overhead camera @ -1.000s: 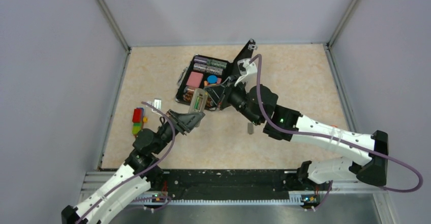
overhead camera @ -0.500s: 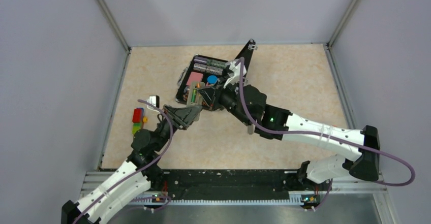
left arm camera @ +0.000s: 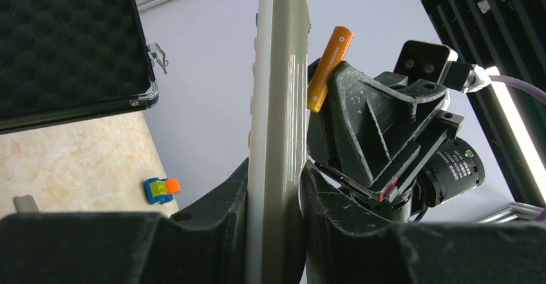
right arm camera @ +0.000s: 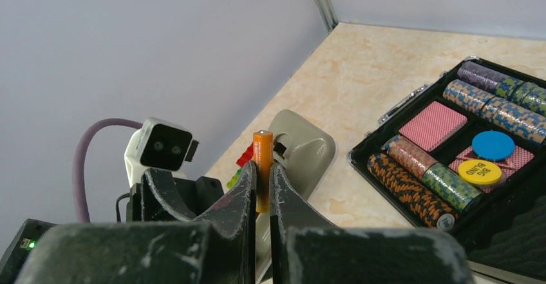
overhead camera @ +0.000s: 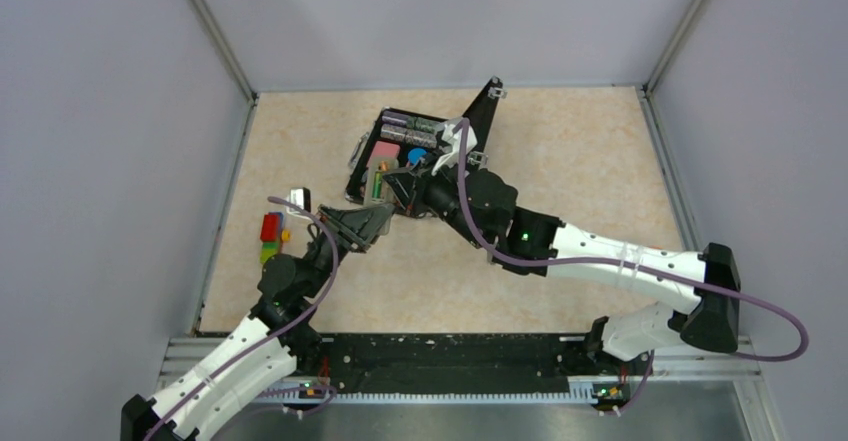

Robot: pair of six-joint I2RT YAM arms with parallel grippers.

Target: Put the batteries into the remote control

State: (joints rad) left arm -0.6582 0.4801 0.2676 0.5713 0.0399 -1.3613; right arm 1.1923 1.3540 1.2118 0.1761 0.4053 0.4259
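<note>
My left gripper point(left arm camera: 273, 190) is shut on the remote control point(left arm camera: 277, 104), holding it edge-on and off the floor. In the top view the remote point(overhead camera: 378, 185) is by the black case's near edge, with a green strip in its grey back that looks like the green battery. My right gripper point(right arm camera: 263, 176) is shut on the orange battery point(right arm camera: 262, 158), upright and right against the remote's grey back point(right arm camera: 308, 152) at the open compartment. The orange battery also shows in the left wrist view point(left arm camera: 329, 68), beside the remote. In the top view the right gripper point(overhead camera: 398, 183) sits to the right of the remote.
An open black case point(overhead camera: 362, 149) holds poker chip rolls point(overhead camera: 415, 126), cards and loose chips, with its lid point(overhead camera: 484, 111) raised. A multicoloured block toy point(overhead camera: 270, 239) lies by the left wall. A small blue-green-orange toy point(left arm camera: 161, 189) and a small grey piece point(left arm camera: 26, 203) lie on the floor.
The right gripper has carried the orange battery left, up to the remote's back. The left gripper has lifted the remote slightly.
</note>
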